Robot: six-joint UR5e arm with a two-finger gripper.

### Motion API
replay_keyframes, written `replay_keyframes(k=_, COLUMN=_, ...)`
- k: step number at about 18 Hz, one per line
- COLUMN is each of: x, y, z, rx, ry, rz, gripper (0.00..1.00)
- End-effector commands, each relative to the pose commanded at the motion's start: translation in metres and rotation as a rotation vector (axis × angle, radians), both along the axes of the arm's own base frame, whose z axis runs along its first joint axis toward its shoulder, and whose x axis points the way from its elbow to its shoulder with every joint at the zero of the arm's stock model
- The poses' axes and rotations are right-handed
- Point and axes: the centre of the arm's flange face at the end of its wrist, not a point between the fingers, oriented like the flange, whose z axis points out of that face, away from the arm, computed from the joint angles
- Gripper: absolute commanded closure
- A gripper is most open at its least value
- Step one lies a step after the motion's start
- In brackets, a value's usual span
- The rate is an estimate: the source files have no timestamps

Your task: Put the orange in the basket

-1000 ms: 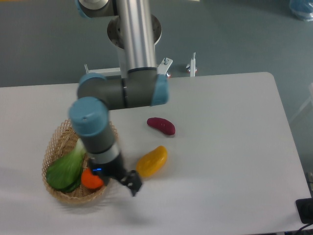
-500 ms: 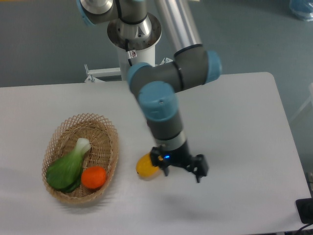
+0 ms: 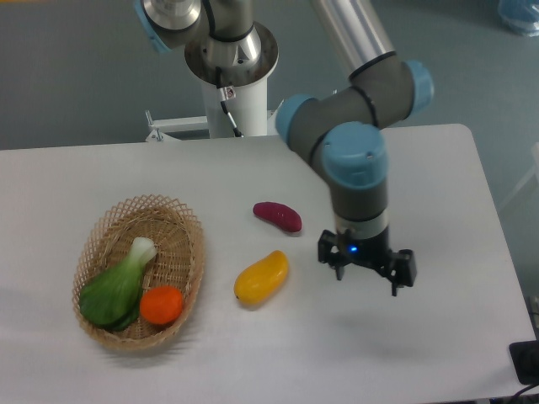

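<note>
Small round bright orange fruit [image 3: 161, 305] lying inside the oval tan wicker basket [image 3: 184, 220], touching the green leafy vegetable [image 3: 116, 286]. Placement judged done. Hand [image 3: 368, 273] empty, fingers apart, hovering above the white desk [image 3: 438, 202], right of the yellow mango-shaped fruit [image 3: 261, 278]. Retreat high and slow (clear of the purple oblong fruit [image 3: 278, 215]); no regrasp needed.

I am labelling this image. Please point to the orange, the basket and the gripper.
orange [image 3: 162, 305], fixed camera view, middle of the fruit.
basket [image 3: 157, 203], fixed camera view, far woven rim.
gripper [image 3: 367, 277], fixed camera view, midway between the fingertips.
</note>
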Motion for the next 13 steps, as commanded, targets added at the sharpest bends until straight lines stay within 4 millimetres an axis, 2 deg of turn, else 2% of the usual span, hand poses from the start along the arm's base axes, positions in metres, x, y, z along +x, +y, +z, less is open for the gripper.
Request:
replay_keyframes(k=4, x=-0.006, y=-0.015, z=0.002, rx=-0.054, ry=-0.060, rz=-0.040, gripper=0.00)
replay_keyframes(k=13, x=-0.007, y=-0.015, z=0.005, rx=-0.065, ry=-0.074, rz=-0.049, gripper=0.00)
